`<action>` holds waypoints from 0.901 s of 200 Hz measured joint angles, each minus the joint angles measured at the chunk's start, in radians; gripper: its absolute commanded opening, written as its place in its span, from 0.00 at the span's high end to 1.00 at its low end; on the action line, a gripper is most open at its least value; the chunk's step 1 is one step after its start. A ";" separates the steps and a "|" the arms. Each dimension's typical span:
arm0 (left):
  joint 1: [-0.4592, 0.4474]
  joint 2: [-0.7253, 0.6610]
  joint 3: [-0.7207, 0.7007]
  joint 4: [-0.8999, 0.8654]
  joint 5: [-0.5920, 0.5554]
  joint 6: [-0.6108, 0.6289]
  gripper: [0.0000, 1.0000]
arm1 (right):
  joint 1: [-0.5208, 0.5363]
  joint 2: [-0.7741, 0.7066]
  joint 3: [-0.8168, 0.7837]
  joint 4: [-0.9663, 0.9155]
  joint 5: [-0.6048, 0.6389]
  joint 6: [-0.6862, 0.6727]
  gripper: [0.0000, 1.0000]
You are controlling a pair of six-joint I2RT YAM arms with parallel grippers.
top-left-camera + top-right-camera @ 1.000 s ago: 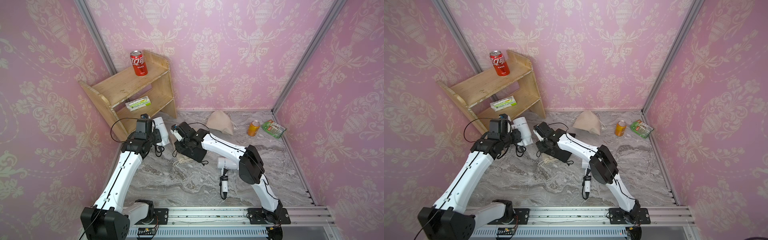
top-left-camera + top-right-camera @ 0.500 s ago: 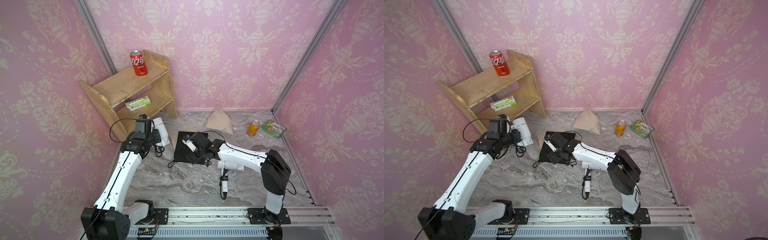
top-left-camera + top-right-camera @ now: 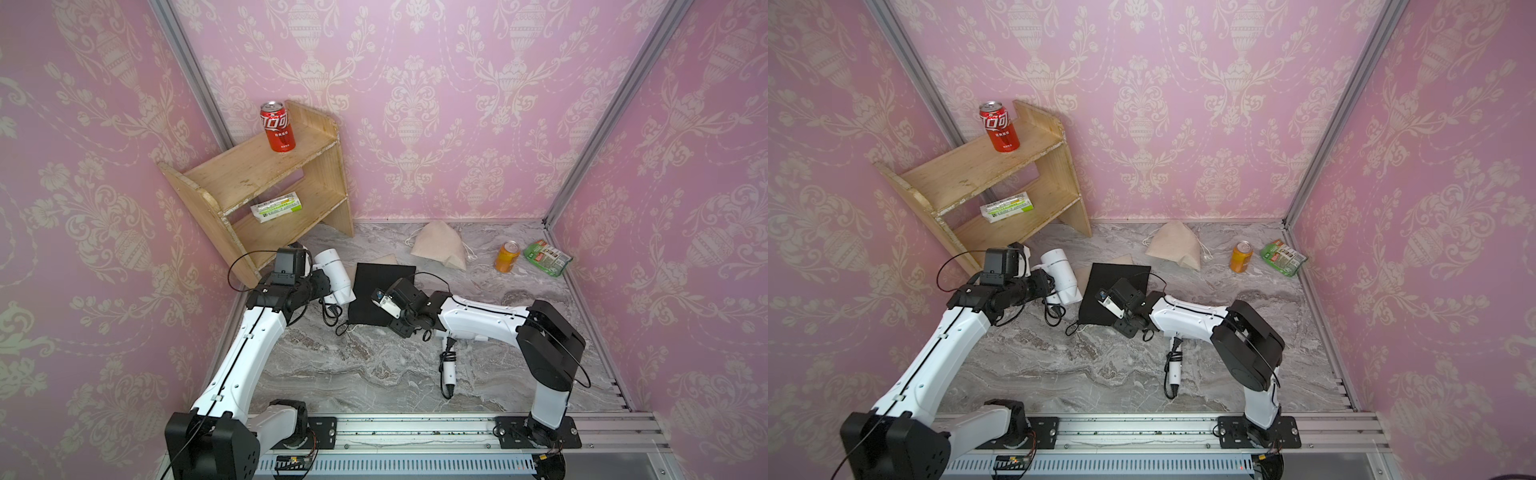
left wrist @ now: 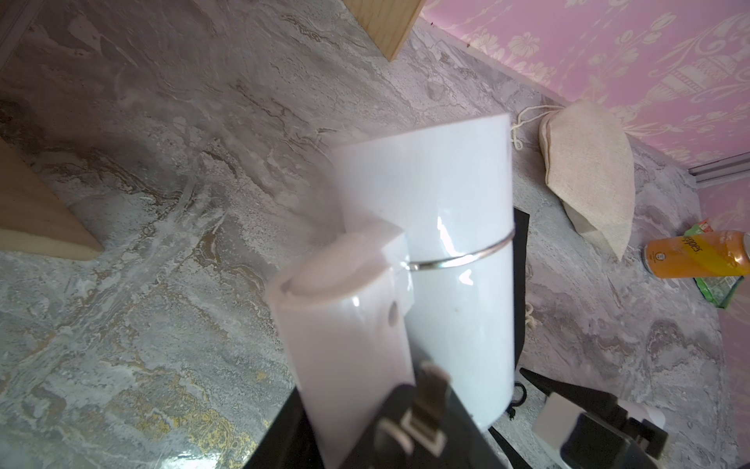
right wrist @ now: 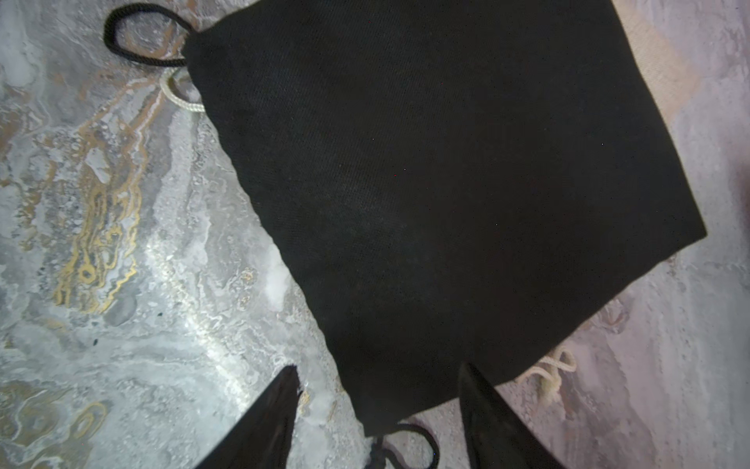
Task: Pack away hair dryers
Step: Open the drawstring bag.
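A white hair dryer (image 3: 334,272) hangs just above the marble floor beside the shelf. My left gripper (image 3: 322,281) is shut on its handle, with the black cord dangling below. In the left wrist view the dryer's barrel (image 4: 438,251) fills the middle above the gripper (image 4: 406,430). A flat black pouch (image 3: 380,291) lies next to it. My right gripper (image 3: 397,326) stands open at the pouch's near corner (image 5: 406,398), its fingers either side of it. A second white dryer lies mostly hidden under my right forearm; its cord and plug (image 3: 448,372) show.
A bulging beige pouch (image 3: 438,245) lies at the back, and another beige pouch (image 3: 386,259) peeks from under the black one. A wooden shelf (image 3: 266,174) at back left carries a red can (image 3: 277,126) and a box (image 3: 276,206). An orange can (image 3: 507,257) and green packet (image 3: 547,257) sit back right.
My right arm has drawn back toward the front right and its jaws have opened, letting go of the black pouch, which now lies flat. The left arm still holds the dryer but has moved it slightly lower and nearer the black pouch.
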 measured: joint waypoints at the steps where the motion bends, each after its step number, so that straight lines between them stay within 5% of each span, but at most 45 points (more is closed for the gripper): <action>1: 0.000 -0.001 -0.001 0.000 0.002 -0.001 0.91 | 0.000 0.001 0.000 0.000 0.000 -0.001 0.36; 97: 0.000 -0.011 -0.030 0.012 0.044 -0.035 0.91 | 0.022 0.111 0.071 0.010 -0.019 -0.060 0.48; 145: 0.000 -0.033 -0.050 0.013 0.054 -0.048 0.91 | 0.022 0.159 0.103 0.010 -0.018 -0.079 0.89; 180: 0.002 -0.046 -0.066 0.012 0.054 -0.050 0.91 | 0.022 0.167 0.125 0.009 -0.028 -0.076 1.00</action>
